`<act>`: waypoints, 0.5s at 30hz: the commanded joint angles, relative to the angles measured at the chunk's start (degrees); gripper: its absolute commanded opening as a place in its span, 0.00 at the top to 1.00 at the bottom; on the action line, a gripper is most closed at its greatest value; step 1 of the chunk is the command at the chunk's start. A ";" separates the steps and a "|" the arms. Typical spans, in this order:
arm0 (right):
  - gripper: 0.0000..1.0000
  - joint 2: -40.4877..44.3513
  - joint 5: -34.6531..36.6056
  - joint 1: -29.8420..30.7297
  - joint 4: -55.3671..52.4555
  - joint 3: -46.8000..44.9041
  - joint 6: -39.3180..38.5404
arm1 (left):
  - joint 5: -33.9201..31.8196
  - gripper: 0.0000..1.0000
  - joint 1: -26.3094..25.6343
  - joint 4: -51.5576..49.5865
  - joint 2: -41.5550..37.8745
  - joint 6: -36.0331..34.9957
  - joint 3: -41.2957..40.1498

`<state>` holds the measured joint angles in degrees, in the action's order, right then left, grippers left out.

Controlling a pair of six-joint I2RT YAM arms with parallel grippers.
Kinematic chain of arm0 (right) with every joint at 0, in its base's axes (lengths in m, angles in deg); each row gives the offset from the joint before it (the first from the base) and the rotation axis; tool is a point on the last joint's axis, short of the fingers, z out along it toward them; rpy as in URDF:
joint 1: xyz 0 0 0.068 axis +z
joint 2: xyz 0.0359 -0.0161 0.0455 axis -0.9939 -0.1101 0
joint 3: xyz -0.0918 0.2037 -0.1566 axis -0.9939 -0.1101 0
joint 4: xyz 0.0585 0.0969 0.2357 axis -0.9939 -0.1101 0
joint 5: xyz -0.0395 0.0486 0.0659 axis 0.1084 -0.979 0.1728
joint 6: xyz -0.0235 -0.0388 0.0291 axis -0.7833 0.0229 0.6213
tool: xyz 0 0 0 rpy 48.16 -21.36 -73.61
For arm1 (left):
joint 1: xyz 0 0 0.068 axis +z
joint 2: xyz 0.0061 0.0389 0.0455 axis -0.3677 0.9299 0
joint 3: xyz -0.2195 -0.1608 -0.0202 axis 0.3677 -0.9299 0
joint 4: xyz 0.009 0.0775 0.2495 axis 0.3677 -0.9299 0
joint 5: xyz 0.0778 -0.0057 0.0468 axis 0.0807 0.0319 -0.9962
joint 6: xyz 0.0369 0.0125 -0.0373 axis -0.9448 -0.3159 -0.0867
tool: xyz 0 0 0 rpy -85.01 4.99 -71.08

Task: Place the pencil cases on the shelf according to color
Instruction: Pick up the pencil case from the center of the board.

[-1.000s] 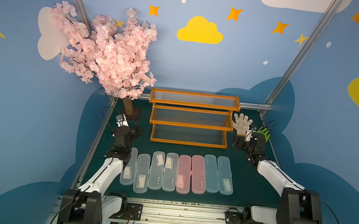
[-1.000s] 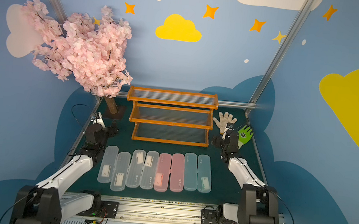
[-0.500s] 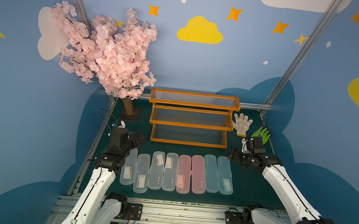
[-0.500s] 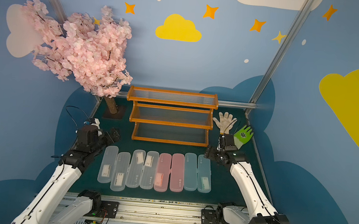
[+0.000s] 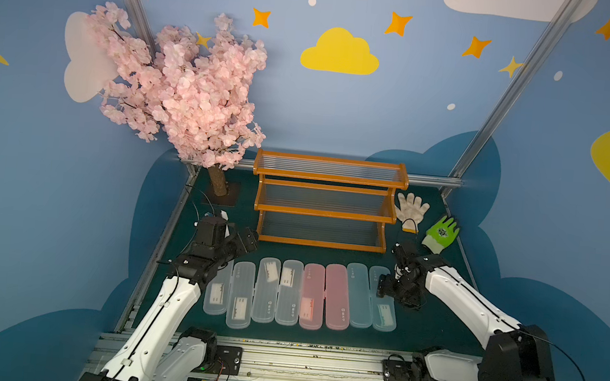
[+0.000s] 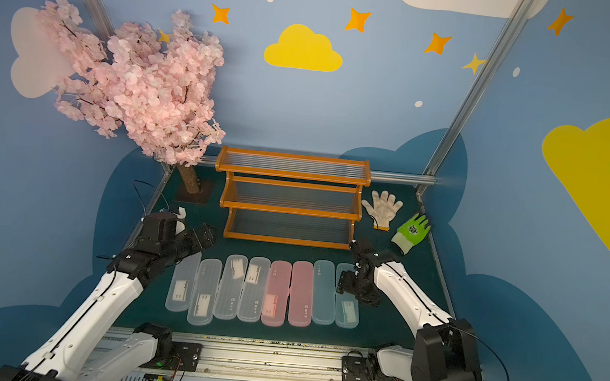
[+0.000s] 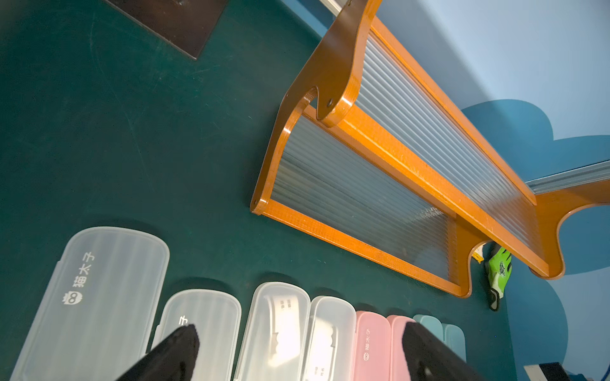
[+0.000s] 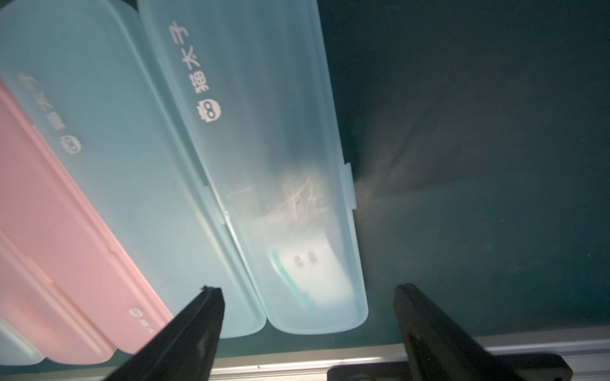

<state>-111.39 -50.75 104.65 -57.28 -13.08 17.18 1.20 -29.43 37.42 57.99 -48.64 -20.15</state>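
Observation:
The pencil cases lie side by side in a row on the green mat: several clear ones [image 5: 266, 290] at the left, two pink [image 5: 337, 296] in the middle, two pale blue [image 5: 359, 294] at the right. Behind them stands the shelf [image 5: 326, 212], its tiers bare. My left gripper [image 5: 250, 241] hangs open above the mat just beyond the clear cases [image 7: 95, 297], nothing between its fingers. My right gripper [image 5: 385, 285] is open over the rightmost blue case [image 8: 264, 165]; one fingertip is above the neighbouring blue case [image 8: 115, 132], the other above bare mat.
A pink blossom tree [image 5: 183, 94] on a dark base plate [image 5: 220, 195] stands at the back left. A white glove [image 5: 411, 208] and a green glove [image 5: 441, 233] lie right of the shelf. An aluminium rail [image 5: 281, 355] borders the mat's near edge.
Both arms have swung in from the sides. The right gripper came down over the rightmost blue case and narrowed slightly. The left gripper moved toward the far ends of the clear cases.

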 commanded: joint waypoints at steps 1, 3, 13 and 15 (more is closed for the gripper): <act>0.13 -1.86 1.37 0.69 -2.26 2.40 -0.85 | 4.14 0.00 -0.54 2.31 0.65 -1.11 0.61; 0.13 -3.38 1.07 1.06 -1.82 2.93 -1.50 | 4.54 0.00 -1.05 3.27 0.55 -0.41 0.23; 0.11 -12.73 0.36 1.79 0.27 6.23 -4.07 | 6.34 0.00 -2.76 5.23 0.99 -0.41 0.24; 0.11 -14.61 0.81 1.78 0.55 7.04 -4.66 | 6.61 0.00 -3.17 5.96 0.62 -0.33 0.13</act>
<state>-124.17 -50.49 106.07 -56.74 -7.97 13.88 6.16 -32.08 41.29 59.00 -48.40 -20.15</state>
